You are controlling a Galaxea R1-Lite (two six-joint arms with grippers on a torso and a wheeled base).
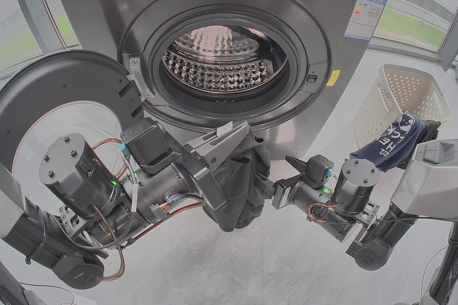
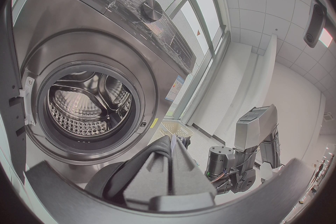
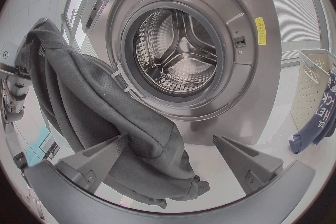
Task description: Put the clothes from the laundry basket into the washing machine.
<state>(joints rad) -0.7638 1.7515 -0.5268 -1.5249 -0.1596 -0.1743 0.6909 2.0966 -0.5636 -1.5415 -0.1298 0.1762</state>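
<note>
A dark grey garment [image 1: 238, 182] hangs below the washing machine's open porthole [image 1: 222, 65], with my left gripper [image 1: 234, 134] shut on its upper edge. In the left wrist view the shut fingers [image 2: 182, 168] pinch the dark cloth [image 2: 136, 165] in front of the bare steel drum [image 2: 87, 102]. My right gripper [image 1: 277, 175] stands open just right of the hanging garment; one finger [image 3: 101, 158] overlaps the cloth [image 3: 105, 109], the other finger [image 3: 245, 161] is free. A navy garment [image 1: 396, 139] lies over the rim of the white laundry basket [image 1: 405, 91].
The washing machine's round door [image 1: 62, 101] is swung wide open on the left, close to my left arm. The basket stands on the floor right of the machine, beside my right arm. Pale floor [image 1: 267, 258] lies bare below the garment.
</note>
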